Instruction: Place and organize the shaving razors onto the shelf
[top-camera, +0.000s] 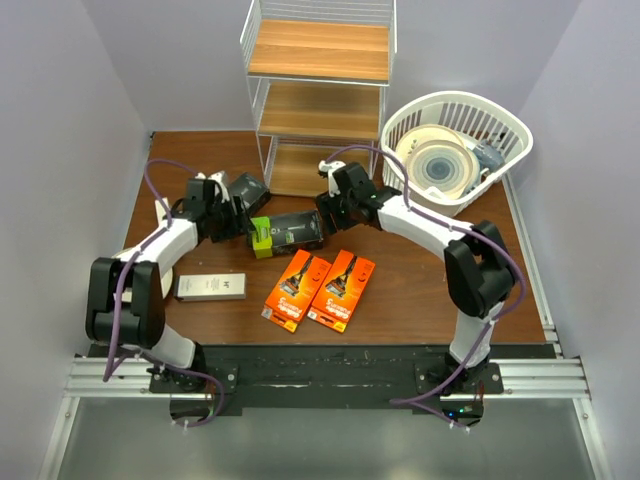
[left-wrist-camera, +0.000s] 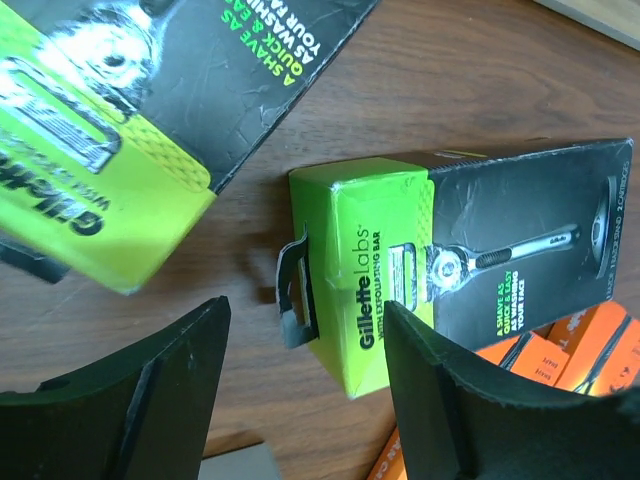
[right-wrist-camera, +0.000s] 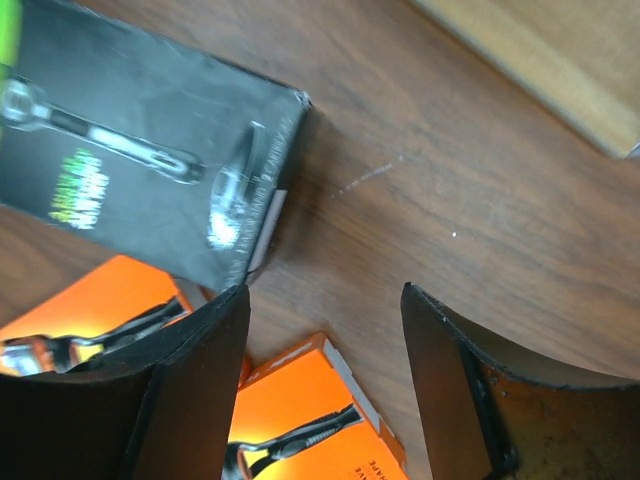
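This is a robotics lab test cell, not a home or shop. The left arm (top-camera: 165, 245) and right arm (top-camera: 430, 230) are bolted to an aluminium rail (top-camera: 545, 378) well behind both grippers, with purple cables (top-camera: 150, 180) looping along them. Blank pale walls (top-camera: 60, 120) box in the brown table (top-camera: 420, 290) on three sides. The props look staged. A wire shelf (top-camera: 320, 90) stands beyond the left gripper (top-camera: 243, 225) and right gripper (top-camera: 326, 213). A white basket (top-camera: 455, 110) of plates (top-camera: 437, 165) sits just right of the right gripper. Boxed retail razors (top-camera: 300, 285) lie near both grippers, towards the arm bases.
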